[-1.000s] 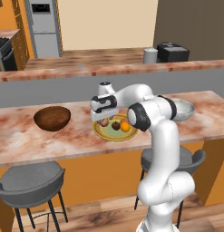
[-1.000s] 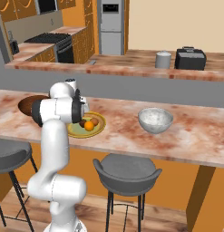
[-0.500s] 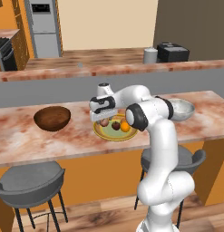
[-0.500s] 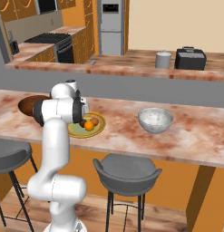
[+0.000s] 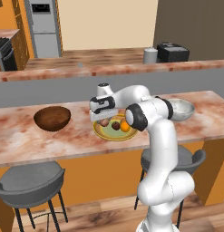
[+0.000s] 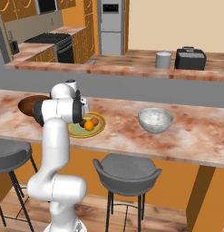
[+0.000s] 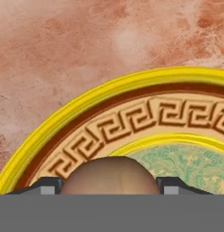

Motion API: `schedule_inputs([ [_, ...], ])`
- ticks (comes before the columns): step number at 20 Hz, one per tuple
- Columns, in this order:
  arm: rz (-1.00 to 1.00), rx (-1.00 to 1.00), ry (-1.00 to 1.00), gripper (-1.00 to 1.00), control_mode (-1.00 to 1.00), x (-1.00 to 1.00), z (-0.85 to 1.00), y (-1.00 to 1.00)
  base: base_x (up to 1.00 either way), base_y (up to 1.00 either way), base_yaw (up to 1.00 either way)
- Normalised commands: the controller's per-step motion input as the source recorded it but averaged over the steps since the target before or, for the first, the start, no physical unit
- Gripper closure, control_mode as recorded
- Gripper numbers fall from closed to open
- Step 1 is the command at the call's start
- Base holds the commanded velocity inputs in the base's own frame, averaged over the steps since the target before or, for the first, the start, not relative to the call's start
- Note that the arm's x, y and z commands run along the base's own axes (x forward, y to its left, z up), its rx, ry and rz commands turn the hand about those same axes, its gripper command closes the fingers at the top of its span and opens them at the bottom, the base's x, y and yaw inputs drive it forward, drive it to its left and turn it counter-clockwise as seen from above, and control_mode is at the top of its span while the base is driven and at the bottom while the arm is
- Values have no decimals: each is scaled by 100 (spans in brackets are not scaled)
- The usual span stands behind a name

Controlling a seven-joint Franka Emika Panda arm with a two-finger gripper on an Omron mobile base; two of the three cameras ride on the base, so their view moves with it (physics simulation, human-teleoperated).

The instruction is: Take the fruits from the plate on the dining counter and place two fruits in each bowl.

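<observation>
1. Bare pinkish-brown marbled bench (image 5: pixel 77 138) lies open between the dark brown wooden bowl (image 5: pixel 52 118) and the yellow-rimmed round plate (image 5: pixel 100 132).
2. On that plate, an orange fruit (image 5: pixel 125 126) and a dark brown fruit (image 5: pixel 116 126) crowd just beside the pincer (image 5: pixel 104 122).
3. The counter lies open toward the pale grey speckled bowl (image 6: pixel 155 120).

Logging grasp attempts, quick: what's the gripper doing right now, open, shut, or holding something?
Gripper: down at the plate, a fingertip on each side of a pinkish-brown fruit; whether it grips it cannot be told.
</observation>
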Motion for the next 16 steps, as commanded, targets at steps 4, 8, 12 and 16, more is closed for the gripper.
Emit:
schedule_inputs([
  [4,-14,1,0,100,-100,-15,6,0,0,0,0],
  [8,-14,4,-6,100,-100,-15,51,11,0,0,0],
  [12,-7,4,-25,100,-100,-24,73,32,0,0,0],
  [16,-3,4,-32,100,-100,-38,60,37,0,0,0],
])
